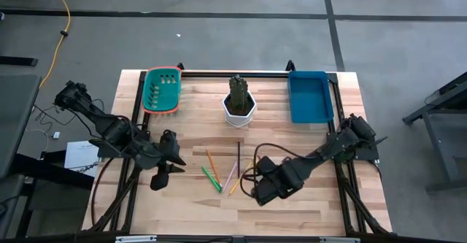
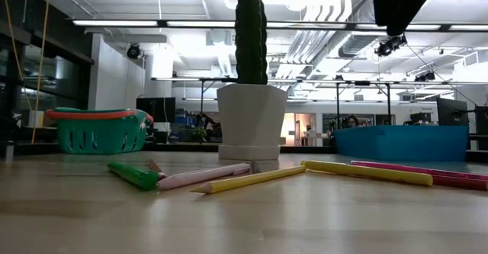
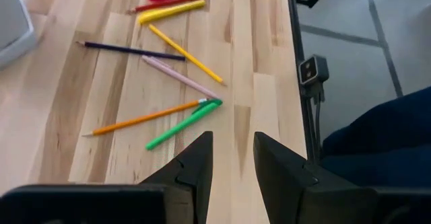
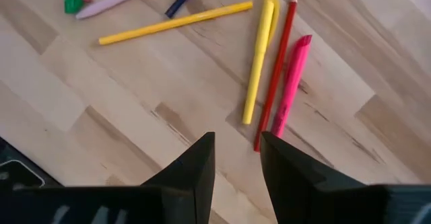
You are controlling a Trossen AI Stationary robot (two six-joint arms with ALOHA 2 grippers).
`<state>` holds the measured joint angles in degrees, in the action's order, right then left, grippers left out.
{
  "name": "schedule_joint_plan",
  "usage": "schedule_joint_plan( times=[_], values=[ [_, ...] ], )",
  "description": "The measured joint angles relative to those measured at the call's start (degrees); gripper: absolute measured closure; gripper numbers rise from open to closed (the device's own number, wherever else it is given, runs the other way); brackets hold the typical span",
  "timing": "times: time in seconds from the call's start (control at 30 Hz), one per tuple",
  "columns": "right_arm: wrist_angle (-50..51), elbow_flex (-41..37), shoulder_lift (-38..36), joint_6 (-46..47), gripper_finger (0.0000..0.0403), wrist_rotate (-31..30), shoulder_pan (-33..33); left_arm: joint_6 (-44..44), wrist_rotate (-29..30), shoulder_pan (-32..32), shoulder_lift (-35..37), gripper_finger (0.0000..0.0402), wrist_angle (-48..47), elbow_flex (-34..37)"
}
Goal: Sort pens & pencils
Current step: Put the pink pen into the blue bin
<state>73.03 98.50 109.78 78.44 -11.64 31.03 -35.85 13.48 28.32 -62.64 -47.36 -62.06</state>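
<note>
Presently the pens and pencils lie flat, scattered mid-desk in front of the white cactus pot, their long axes running at mixed diagonals. The green pen slants toward the left pincer, whose fingers stand slightly spread, holding nothing. The right pincer hangs well above the pink pen's lower end, narrowly parted, empty.

**Colours on my table**

My pens are bright pink, yellow and green; my pencils yellow, orange, red and dark navy. I see a teal basket rimmed orange, a blue tray, and a white pot.
</note>
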Motion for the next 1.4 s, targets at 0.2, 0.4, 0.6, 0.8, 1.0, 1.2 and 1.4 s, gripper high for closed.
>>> schedule_joint_plan(
  times=[0.2,0.4,0.6,0.8,1.0,1.2,1.4],
  values=[
    [-3.48,-0.04,-0.17,2.98,0.0293,-1.31,2.64,0.01,-1.88,-0.02,-2.94,0.0305,0.04,0.0],
    [-3.02,-0.04,-0.17,3.95,0.0293,-2.27,3.74,1.32,-1.9,-0.17,-3.94,0.0305,0.04,0.0],
    [-0.87,-0.07,-0.36,1.06,0.0293,-1.28,2.35,1.53,-2.12,-0.17,-3.9,0.0305,0.03,0.0],
    [4.05,-0.11,-5.52,0.75,0.0293,-0.38,1.64,2.01,-2.52,-0.17,-3.9,0.0305,0.03,0.0],
    [8.05,-0.11,-17.19,3.68,0.0293,-7.22,2.98,2.03,-2.54,-0.17,-3.88,0.0305,0.05,0.0],
    [7.4,-0.09,-32.21,6.88,0.0293,-26.26,8.85,1.7,-2.54,-0.17,-3.88,0.0305,0.07,0.0],
    [0.69,-7.91,-39.02,8.3,0.0293,-40.36,16.03,1.09,-2.53,-0.17,-3.88,0.0305,0.07,0.0]
  ],
)
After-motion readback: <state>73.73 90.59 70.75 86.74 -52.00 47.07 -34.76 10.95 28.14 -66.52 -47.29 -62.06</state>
